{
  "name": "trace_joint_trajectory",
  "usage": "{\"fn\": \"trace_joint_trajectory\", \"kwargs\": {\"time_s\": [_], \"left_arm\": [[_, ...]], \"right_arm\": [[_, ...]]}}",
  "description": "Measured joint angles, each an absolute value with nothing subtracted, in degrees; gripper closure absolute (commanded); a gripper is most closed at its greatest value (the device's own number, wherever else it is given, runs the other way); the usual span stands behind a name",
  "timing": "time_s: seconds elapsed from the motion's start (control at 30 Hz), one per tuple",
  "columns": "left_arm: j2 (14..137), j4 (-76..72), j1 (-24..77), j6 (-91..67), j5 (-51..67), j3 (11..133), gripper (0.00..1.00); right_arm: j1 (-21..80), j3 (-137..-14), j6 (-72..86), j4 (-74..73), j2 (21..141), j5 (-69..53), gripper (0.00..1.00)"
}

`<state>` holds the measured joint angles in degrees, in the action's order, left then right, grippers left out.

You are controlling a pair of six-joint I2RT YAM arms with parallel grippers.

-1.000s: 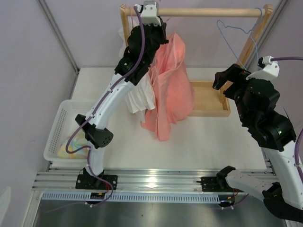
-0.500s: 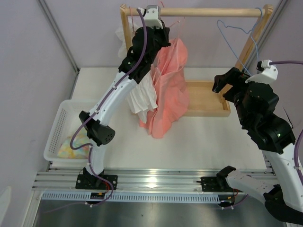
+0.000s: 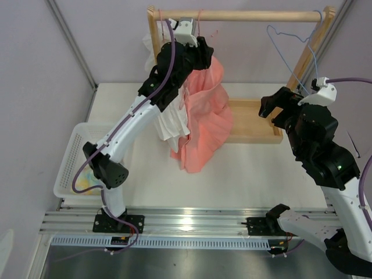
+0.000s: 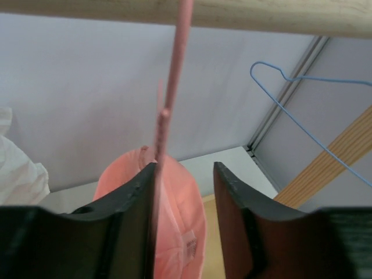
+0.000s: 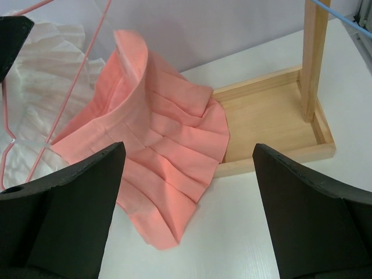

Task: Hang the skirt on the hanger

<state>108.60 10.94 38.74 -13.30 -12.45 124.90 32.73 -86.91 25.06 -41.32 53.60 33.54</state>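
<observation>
You are at the release step. The skirt (image 3: 203, 116) hangs draped on the pink wire hanger (image 4: 168, 99), whose long neck rises to the wooden rail (image 3: 256, 15) and seems hooked over it. Your left gripper (image 4: 185, 174) sits just under the rail with its jaws parted. The neck runs along the inner face of one finger and the other stands clear, so nothing is clamped.

Next, I judge you should draw the left arm back and down without dragging the neck sideways. Watch that the hook does not ride off the rail.

The skirt's waist hangs just below the left fingers, beside the white ruffled garment (image 3: 171, 125). Your right gripper (image 5: 189, 151) is spread wide and holds nothing, near the skirt's hem and apart from it.
</observation>
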Motion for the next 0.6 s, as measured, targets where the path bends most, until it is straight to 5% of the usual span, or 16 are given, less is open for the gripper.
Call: {"fn": "trace_joint_trajectory", "kwargs": {"time_s": [0.23,0.37,0.6], "left_arm": [[100.9,13.5,39.3,-12.5,-7.7,121.9,0.3],[93.3,15.9,39.7,-12.0,-4.9,119.0,0.29],[66.4,15.6,40.1,-13.6,-4.4,93.0,0.29]], "right_arm": [[32.4,-84.3,24.6,-41.0,52.2,33.3,0.01],[31.6,-83.7,23.9,-41.0,52.1,31.7,0.0],[30.5,-77.6,23.9,-40.4,51.3,26.6,0.01]]}}
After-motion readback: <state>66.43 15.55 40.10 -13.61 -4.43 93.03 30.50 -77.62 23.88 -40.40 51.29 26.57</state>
